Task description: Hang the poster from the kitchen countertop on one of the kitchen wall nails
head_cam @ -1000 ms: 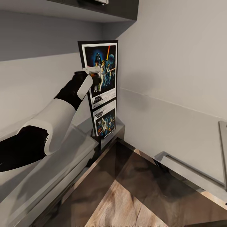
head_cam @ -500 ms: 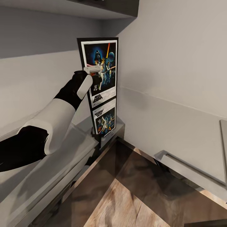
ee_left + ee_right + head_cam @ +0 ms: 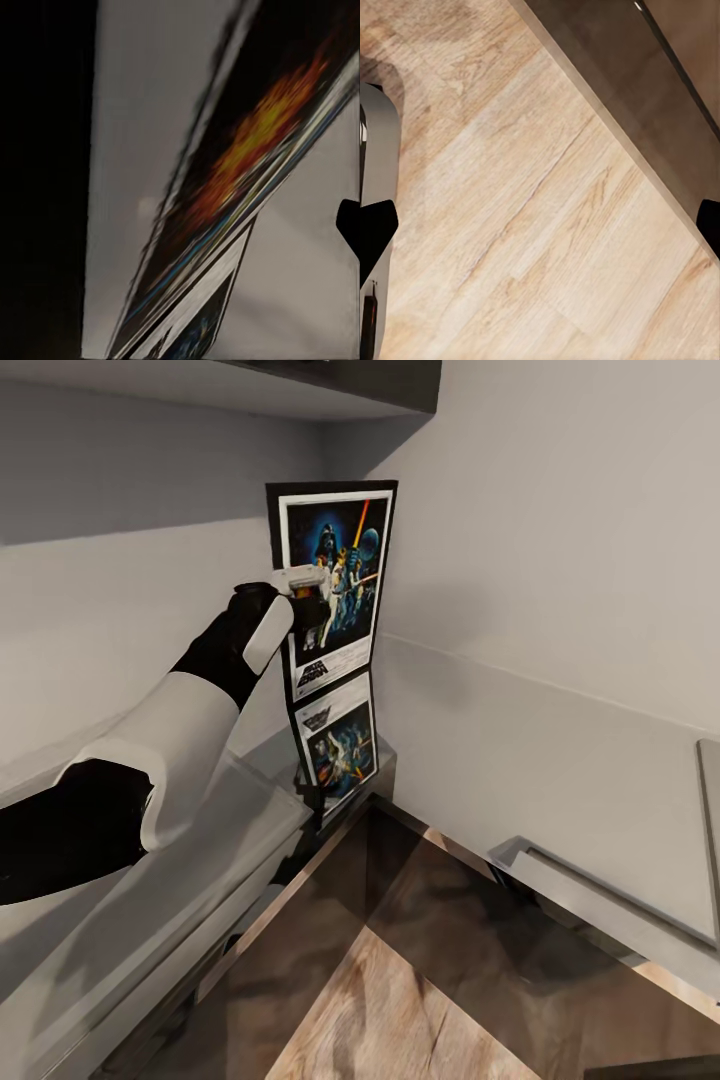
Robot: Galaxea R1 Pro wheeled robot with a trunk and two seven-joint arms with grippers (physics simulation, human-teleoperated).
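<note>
place: home kitchen | evidence: grey countertop [image 3: 150, 880], wall cabinet [image 3: 330, 385], wood floor [image 3: 400, 1010]

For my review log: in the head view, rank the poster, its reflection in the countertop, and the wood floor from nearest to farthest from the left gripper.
1. Poster, gripped by the left gripper.
2. Reflection, below it on the countertop.
3. Wood floor, lowest.

Count: one poster [image 3: 338, 575] (its mirror image on the glossy surface below not counted), one countertop [image 3: 150, 880], one gripper [image 3: 303, 582].
</note>
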